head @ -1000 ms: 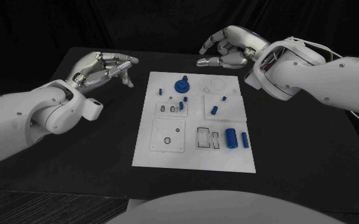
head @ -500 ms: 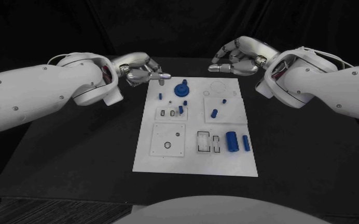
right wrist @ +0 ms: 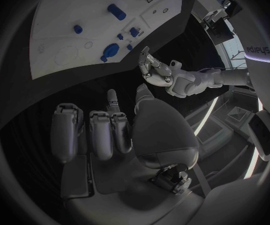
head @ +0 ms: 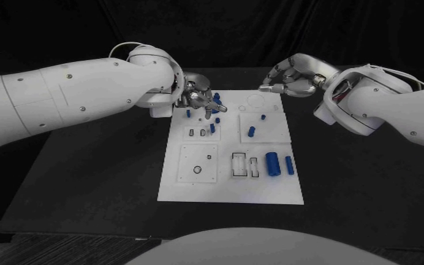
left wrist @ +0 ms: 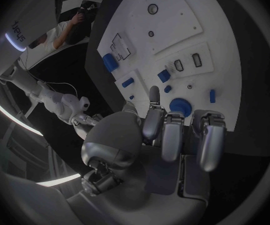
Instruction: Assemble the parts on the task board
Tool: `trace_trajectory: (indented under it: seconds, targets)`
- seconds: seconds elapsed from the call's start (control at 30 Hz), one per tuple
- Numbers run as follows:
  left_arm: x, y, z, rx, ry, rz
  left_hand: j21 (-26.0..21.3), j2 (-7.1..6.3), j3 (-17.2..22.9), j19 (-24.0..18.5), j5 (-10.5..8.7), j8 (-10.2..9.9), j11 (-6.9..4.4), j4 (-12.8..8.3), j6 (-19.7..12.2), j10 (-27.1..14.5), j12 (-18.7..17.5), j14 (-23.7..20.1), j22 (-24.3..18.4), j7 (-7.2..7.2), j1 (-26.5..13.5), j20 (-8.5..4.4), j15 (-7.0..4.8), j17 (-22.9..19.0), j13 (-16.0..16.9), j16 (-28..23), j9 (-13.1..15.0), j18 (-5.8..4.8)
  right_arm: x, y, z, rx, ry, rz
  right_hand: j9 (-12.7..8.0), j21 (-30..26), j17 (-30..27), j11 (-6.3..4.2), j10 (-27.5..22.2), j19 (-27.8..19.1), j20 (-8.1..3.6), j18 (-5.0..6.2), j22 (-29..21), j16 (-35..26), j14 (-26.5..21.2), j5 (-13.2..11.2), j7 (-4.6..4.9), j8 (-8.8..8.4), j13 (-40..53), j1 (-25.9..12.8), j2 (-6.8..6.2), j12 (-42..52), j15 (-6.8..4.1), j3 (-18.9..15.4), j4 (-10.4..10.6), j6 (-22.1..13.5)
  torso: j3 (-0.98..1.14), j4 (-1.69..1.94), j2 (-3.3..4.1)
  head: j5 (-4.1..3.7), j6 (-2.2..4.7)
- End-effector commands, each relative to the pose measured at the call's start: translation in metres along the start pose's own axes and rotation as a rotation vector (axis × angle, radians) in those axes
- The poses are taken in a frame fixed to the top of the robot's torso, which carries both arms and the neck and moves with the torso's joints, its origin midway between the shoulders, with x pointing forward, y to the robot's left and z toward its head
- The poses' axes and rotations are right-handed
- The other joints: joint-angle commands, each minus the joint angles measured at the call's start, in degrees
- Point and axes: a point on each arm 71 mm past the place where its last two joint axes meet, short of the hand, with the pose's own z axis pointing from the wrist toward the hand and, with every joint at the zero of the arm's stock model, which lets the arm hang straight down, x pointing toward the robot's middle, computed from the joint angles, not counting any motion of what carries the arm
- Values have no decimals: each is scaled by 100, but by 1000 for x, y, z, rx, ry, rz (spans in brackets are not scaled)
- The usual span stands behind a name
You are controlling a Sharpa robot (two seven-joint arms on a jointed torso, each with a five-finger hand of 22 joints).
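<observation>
Head view shows the left hand (head: 196,100) over the task board's (head: 230,188) far-left corner, fingers apart and empty, above the round blue part (head: 212,104). Right hand (head: 291,83) hovers off the far-right edge, fingers loosely curled, holding nothing. Reaching down carelessly could knock the small neighbouring pegs (head: 253,131) out of place.

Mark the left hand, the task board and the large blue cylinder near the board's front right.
left hand (head: 199,99), head view, middle of the hand above the board's far left corner.
task board (head: 230,191), head view, bare front strip of the plate.
large blue cylinder (head: 273,164), head view, middle of its body.
</observation>
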Motion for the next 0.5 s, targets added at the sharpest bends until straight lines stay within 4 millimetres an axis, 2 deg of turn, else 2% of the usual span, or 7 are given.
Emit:
trace_trajectory:
  seconds: [0.03,0.07,0.2,0.33,0.5]
  targets:
    - [3,0,4,-121,86,69,-46,-1,-96,140,13,-179,-126,-14,144,1213,856,605,1069,19,-115,-68,-58,1520,2037,80,43,85,5,-4,0,43,38,3,60,-135,1527,-33,607,145,-26,-17,1218,115,617,99,-31,99,1506,20,145,95,-32,-44,20,-27,27,-22,-39,17,-24]
    - [2,-2,6,-128,91,75,-49,-1,-51,144,63,-322,-129,-31,230,1213,856,605,1073,17,-106,-67,-60,1520,2037,80,21,85,6,-5,0,45,42,3,60,-143,1527,-32,607,142,-26,-15,1215,115,617,107,-31,100,1506,23,148,95,-31,-46,19,-27,24,-22,-42,30,-35]
    - [0,-6,12,-156,95,87,-80,-9,3,83,120,-495,-133,-39,337,1213,856,605,1014,10,-99,-71,-65,1520,2037,80,2,102,8,-6,0,48,50,5,61,-159,1527,-30,607,135,-26,-11,1210,115,617,123,-29,103,1506,29,154,95,-30,-50,19,-27,8,-17,-46,65,-43]
    - [-2,-7,15,-181,91,89,-102,-6,30,43,104,-647,-129,-22,392,1213,856,605,976,17,-139,-71,-63,1520,2037,80,-22,113,8,-8,-1,51,46,5,63,-165,1527,-24,607,133,-25,-10,1208,115,617,145,-27,108,1506,39,159,95,-27,-57,17,-26,15,-11,-42,106,-44]
    - [-5,-9,18,-189,67,79,-111,0,92,34,171,-745,-136,-53,494,1213,856,605,968,3,-112,-73,-66,1520,2037,80,-9,116,8,-10,-2,54,44,5,63,-167,1527,-20,607,133,-23,-10,1207,115,617,169,-24,112,1506,51,163,95,-24,-65,14,-28,35,-45,-51,168,-44]
